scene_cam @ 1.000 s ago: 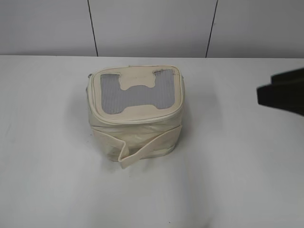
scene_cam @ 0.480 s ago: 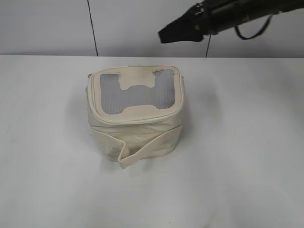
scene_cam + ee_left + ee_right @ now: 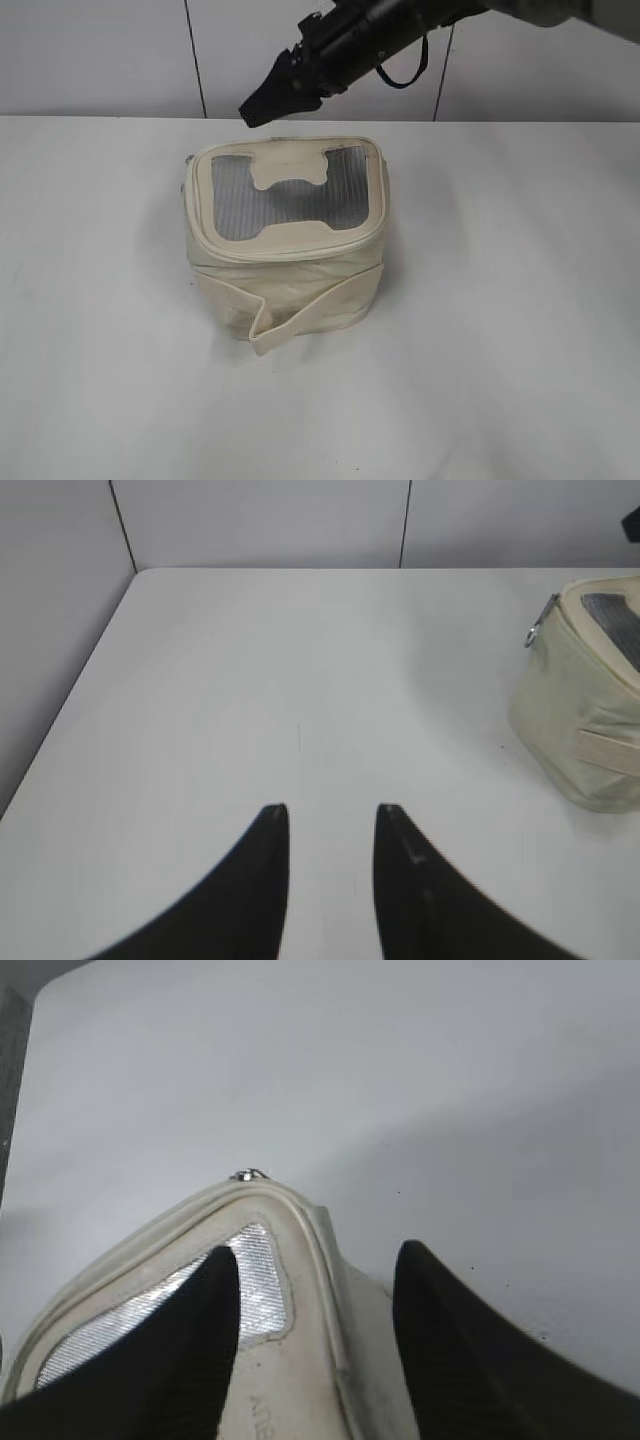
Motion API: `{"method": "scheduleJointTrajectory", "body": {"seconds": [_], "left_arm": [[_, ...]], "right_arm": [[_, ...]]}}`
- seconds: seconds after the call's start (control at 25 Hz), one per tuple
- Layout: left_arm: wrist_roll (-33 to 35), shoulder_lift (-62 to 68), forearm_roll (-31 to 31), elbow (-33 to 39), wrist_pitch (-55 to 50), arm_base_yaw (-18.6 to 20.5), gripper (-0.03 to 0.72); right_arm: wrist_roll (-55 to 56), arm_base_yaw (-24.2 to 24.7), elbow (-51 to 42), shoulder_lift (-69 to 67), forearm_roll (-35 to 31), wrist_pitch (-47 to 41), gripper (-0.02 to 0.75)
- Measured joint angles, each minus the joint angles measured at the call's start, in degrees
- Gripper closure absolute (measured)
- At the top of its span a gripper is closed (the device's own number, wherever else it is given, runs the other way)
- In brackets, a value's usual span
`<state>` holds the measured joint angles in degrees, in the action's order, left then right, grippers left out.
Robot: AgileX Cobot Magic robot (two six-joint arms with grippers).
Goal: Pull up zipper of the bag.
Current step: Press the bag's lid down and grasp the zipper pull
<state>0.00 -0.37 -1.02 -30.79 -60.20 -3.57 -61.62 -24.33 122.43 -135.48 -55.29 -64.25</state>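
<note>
Bag (image 3: 285, 240) sits upright mid-table (image 3: 520, 330), cream with grey mesh lid window and H-shaped patch (image 3: 290, 195), strap band (image 3: 310, 310) slack across the front. Zipper (image 3: 300, 252) is only a thin line along the lid rim in the exterior view; pull not readable there. Left wrist view cuts the bag off at the right edge but catches the silver ring pull (image 3: 533, 633) dangling at its upper corner. Right wrist view shows just the lid corner, a small metal bit at the far rim (image 3: 247, 1173) too tiny to tell what it is. Right gripper (image 3: 262, 103) hovers above and behind the bag's back edge, arm cropped by the top of the frame; in the exterior view its tip reads as one dark wedge, but its own camera shows the fingers (image 3: 190, 1350) spread apart over the lid corner, nothing held. Left gripper (image 3: 330, 825) shows only in its own view, fingers apart over bare table, well left of the bag. Versus half a second ago, the right gripper has moved left and lower, toward the bag's back-left; bag unmoved.
</note>
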Motion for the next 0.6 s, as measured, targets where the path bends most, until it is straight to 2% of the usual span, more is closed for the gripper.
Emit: {"method": "scheduleJointTrajectory", "body": {"seconds": [0.2, 0.36, 0.48, 0.56, 0.6], "left_arm": [[0.00, 0.00, -0.02, 0.00, 0.00, 0.00, 0.458], [0.00, 0.67, -0.09, 0.00, 0.00, 0.00, 0.457], [0.00, 3.44, 0.03, -0.25, 0.65, 0.00, 0.457], [0.00, 6.66, 1.02, -1.06, 3.23, 0.00, 0.457], [0.00, 8.31, 2.18, -1.67, 5.81, -0.16, 0.457]], "right_arm": [[1.64, -0.29, 1.66, -3.75, 1.16, -0.60, 0.339], [1.95, -0.95, 1.79, -4.46, 1.76, -1.17, 0.400], [2.19, -1.19, 1.90, -4.83, 1.76, -1.83, 0.528], [2.31, -1.19, 1.90, -4.84, 2.24, -2.58, 0.653], [2.43, -1.19, 1.90, -4.84, 2.44, -2.88, 0.682]]}}
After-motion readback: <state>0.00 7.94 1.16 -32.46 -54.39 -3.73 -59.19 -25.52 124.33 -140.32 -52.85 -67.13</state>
